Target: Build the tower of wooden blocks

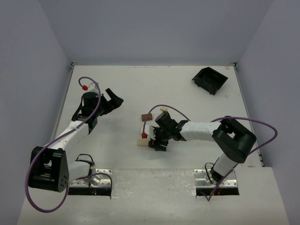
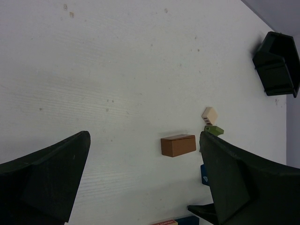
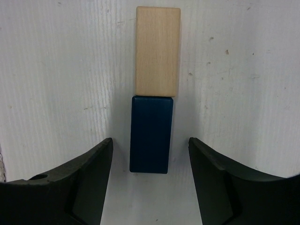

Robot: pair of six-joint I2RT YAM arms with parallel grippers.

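Nearest the arm bases, the right gripper (image 3: 150,143) hangs low over the white table (image 1: 126,84), reaching leftward. Its jaws stand apart and grasp nothing. In the right wrist view its two black fingers (image 3: 86,176) flank a dark blue block (image 3: 151,135), with a strip of bare table showing on each side, so neither finger touches it. The blue block lies flat. Its far end butts against a pale tan block (image 3: 157,51), also flat, so the two form one line, end to end. From above, only the tan block shows past the gripper; the blue one is hidden beneath it.

Farther out, a reddish brown block (image 2: 178,145) lies alone on the table, apart from that pair. Just beyond it sits an olive green block (image 2: 213,130) with a small tan cube (image 2: 210,114) right against it. Whether the cube rests on the green block or behind it, I cannot tell. The tower's pieces thus lie spread near the table's middle.

To the left, the left gripper (image 1: 114,99) hovers above bare table with its jaws spread wide, released and holding nothing.

Farthest away, near the back right corner, stands a black plastic bin (image 1: 210,80).
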